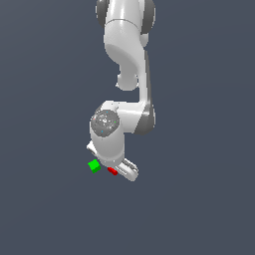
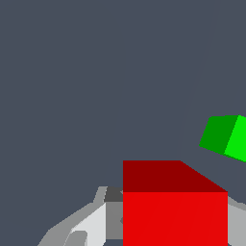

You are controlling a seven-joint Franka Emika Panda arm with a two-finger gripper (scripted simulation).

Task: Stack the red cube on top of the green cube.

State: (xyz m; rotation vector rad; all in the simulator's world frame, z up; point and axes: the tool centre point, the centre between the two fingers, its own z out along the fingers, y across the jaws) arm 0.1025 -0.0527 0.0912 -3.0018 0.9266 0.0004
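1. The red cube (image 2: 175,211) lies nearest the wrist camera, filling the low part of that view, with grey finger (image 2: 91,223) parts showing close on either side of it.
2. The hand (image 1: 115,169) appears clamped on the red cube; whether the pads truly press its faces I cannot tell for sure.
3. In the exterior view the red cube (image 1: 112,171) peeks out under the hand, and the green cube (image 1: 94,166) sits just beside it, toward that view's left, on the plain grey bench (image 1: 199,209).
4. Judged progress: the red cube looks picked up, but it is beside the green cube (image 2: 226,138), not yet above or on it. Carrying over, lowering and releasing remain.
5. Count: one red cube, one green cube, one arm (image 1: 127,45).
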